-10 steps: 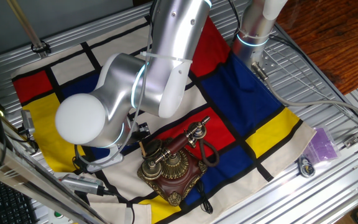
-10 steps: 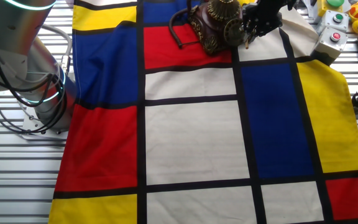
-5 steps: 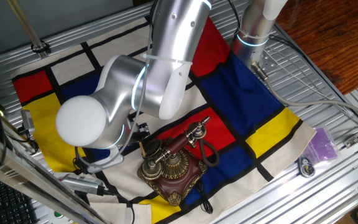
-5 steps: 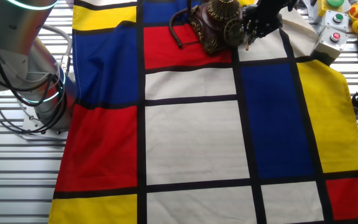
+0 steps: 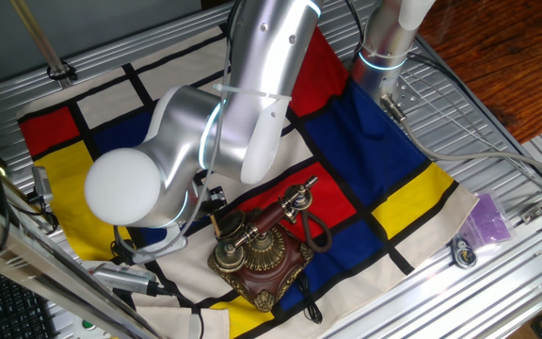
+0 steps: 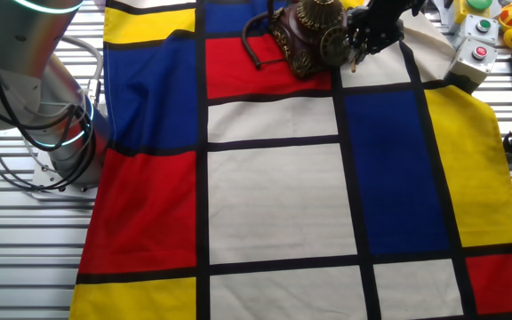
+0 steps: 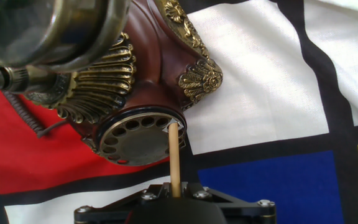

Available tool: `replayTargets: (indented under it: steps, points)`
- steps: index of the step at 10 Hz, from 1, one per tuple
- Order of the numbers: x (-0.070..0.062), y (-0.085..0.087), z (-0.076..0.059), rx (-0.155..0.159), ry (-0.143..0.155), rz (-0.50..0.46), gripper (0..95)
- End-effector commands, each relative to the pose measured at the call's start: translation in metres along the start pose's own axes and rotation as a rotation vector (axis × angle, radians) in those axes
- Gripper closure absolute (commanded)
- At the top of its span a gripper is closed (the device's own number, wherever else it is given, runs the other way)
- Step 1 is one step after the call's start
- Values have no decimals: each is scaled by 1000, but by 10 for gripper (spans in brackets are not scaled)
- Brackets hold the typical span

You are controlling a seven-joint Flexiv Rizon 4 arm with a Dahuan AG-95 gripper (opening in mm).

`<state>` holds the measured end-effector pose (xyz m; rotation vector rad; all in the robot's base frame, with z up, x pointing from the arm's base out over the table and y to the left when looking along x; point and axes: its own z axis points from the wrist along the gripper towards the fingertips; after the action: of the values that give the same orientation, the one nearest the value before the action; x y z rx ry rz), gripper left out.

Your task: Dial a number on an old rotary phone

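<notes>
- In one fixed view the phone (image 5: 259, 252) sits on the near part of the checked cloth (image 5: 393, 179), on a red panel close to the cloth's front edge, with its red handset lying across the cradle from lower left to upper right.
- The arm's big silver elbow (image 5: 125, 184) hangs to the left of the phone, and the claw (image 5: 216, 202) reaches in just beside the phone's left side, where the dial faces.
- In the hand view the dial (image 7: 137, 137) lies straight ahead of the claw along the finger line, tilted so its face slants toward the camera.
- A thin wooden stick (image 7: 174, 158) juts forward from the claw, clamped at its near end; its far tip rests at the dial's right rim, at or in a finger hole beside the pale stop. Whether it is truly seated in the hole I cannot tell.
- The stick's long axis points nearly straight at the dial, so I judge that the coming move is a sweep around the dial's curve, not a push inward.
- To the right of the dial lies open white and blue cloth, giving room to swing; to the left the ribbed brass skirt (image 7: 101, 81) and the black cord (image 7: 23, 115) crowd close.
- In the other fixed view the phone sits at the far edge, with the button boxes (image 6: 471, 55) on the worktop (image 6: 25, 240) to its right.
</notes>
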<state>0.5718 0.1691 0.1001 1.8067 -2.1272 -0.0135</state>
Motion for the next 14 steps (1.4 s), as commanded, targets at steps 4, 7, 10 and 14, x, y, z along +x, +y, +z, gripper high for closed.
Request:
replayTargets:
  steps: [4,7,10,14]
  points:
    - [0,-1,1,2,-1,6,950]
    - [0,-2,2,2,1,11,950]
    - [1,-3,3,0,3,15,950]
    - [1,-4,4,2,20,19,950]
